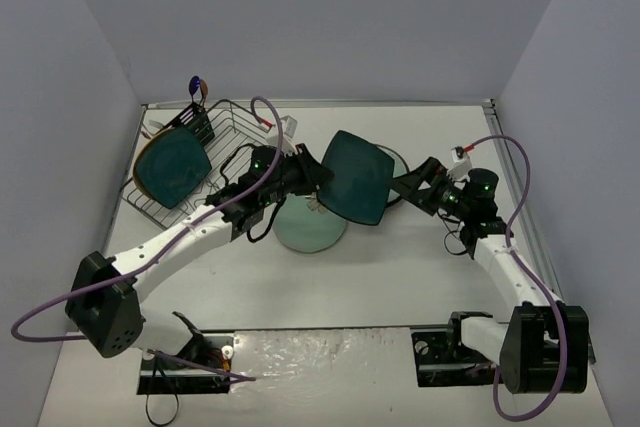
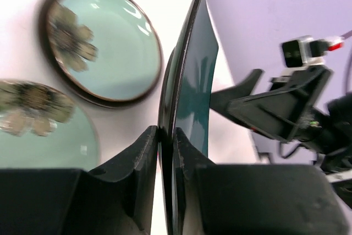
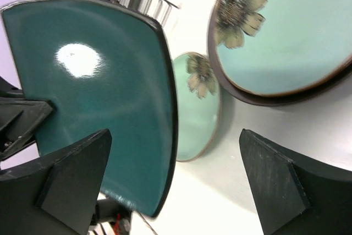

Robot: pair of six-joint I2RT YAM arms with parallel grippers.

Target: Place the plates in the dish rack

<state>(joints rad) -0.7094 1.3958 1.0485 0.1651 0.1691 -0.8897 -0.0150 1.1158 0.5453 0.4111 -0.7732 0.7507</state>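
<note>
My left gripper (image 1: 315,175) is shut on the rim of the rounded-square teal plate (image 1: 355,177) and holds it up on edge above the table. In the left wrist view the plate (image 2: 192,70) stands edge-on between the closed fingers (image 2: 146,152). My right gripper (image 1: 405,187) is open at the plate's right side. In the right wrist view the plate (image 3: 99,92) reaches in between the wide-apart fingers (image 3: 71,174) without visible contact. The black wire dish rack (image 1: 225,122) stands at the back left with a rounded-square teal plate (image 1: 172,167) in it.
A pale green flower plate (image 1: 310,227) lies on the table under the held plate. Another (image 1: 397,160) lies behind it, mostly hidden. Both show in the left wrist view (image 2: 104,42) (image 2: 38,130) and the right wrist view (image 3: 286,31) (image 3: 201,108). The cutlery basket (image 1: 198,119) is at the rack's back corner.
</note>
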